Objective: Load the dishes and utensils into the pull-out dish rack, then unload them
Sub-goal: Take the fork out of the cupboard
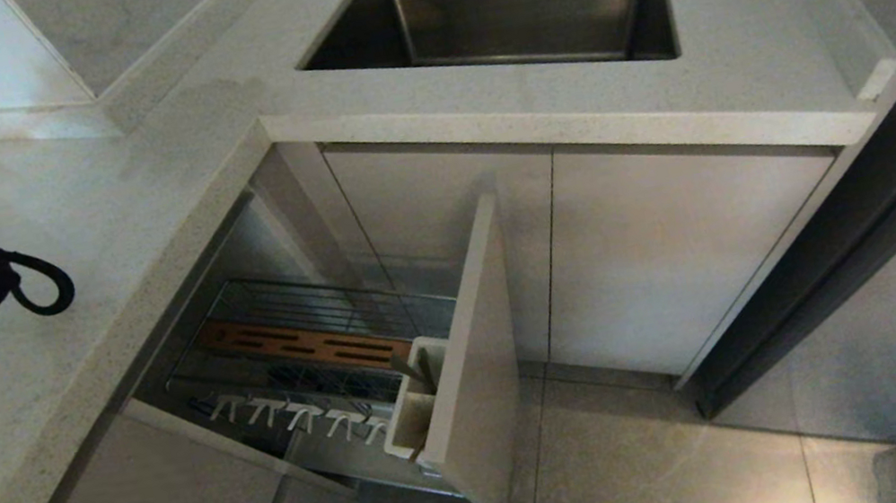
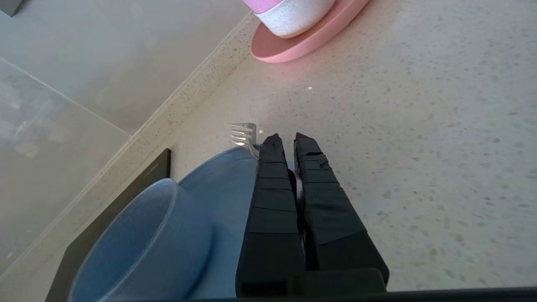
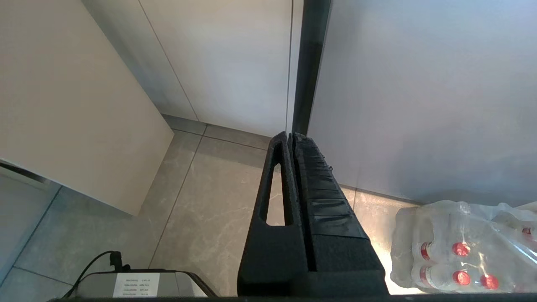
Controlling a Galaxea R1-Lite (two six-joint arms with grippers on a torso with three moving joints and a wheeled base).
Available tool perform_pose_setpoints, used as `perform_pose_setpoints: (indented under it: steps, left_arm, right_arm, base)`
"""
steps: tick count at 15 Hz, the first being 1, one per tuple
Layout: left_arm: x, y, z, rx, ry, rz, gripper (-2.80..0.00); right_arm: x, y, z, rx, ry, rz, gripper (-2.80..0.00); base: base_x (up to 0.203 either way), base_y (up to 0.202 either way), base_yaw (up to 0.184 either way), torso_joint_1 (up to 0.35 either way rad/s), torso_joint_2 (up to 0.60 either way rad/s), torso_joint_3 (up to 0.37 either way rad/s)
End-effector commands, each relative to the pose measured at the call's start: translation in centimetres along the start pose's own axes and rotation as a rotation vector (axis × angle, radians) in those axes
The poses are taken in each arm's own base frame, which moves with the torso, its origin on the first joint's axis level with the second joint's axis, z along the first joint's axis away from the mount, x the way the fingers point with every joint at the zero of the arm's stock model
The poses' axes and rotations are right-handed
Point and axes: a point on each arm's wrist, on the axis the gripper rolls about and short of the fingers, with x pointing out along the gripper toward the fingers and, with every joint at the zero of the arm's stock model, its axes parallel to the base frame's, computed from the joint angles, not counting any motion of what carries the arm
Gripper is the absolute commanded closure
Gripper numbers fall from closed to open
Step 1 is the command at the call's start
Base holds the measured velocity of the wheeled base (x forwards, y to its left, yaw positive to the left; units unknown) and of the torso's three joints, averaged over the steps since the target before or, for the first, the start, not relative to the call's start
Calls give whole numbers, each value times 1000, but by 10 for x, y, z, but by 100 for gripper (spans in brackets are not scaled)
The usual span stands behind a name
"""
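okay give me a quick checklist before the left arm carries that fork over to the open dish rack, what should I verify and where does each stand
1. Left gripper shut on the fork: ok. The fingers are pinched on the handle and the tines stick out past the tips.
2. Fork lifted free of the blue plate: cannot tell from the wrist view.
3. Blue bowl out of the way: ok, it sits beside the gripper, not touching it.
4. Pull-out dish rack open: ok, the drawer is pulled out.
5. Utensil cup free to take the fork: cannot tell, its inside is only partly seen.
6. Right gripper parked: ok, shut, well above the floor.
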Motion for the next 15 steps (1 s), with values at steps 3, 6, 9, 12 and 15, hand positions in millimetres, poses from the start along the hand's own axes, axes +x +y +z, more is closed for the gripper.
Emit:
perform_pose_setpoints:
  steps: [3,6,9,12,15]
  left_arm:
    - [-6,5,5,-17,-14,2,0]
    - [-18,21,19,-87,-68,18,0]
    - [-27,37,30,-133,-108,35,0]
    - [-25,35,27,-119,-88,51,0]
    - [-19,25,18,-62,-10,128,0]
  right_arm:
    - [0,0,0,0,0,0,0]
    - [0,0,0,0,-1,0,0]
    - [0,0,0,0,0,0,0]
    - [0,0,0,0,-1,0,0]
    - [0,0,0,0,0,0,0]
  base:
    - [0,0,0,0,0,0]
    - [0,0,0,0,0,0]
    - [0,0,0,0,0,0]
    - [0,0,0,0,0,0]
    - [0,0,0,0,0,0]
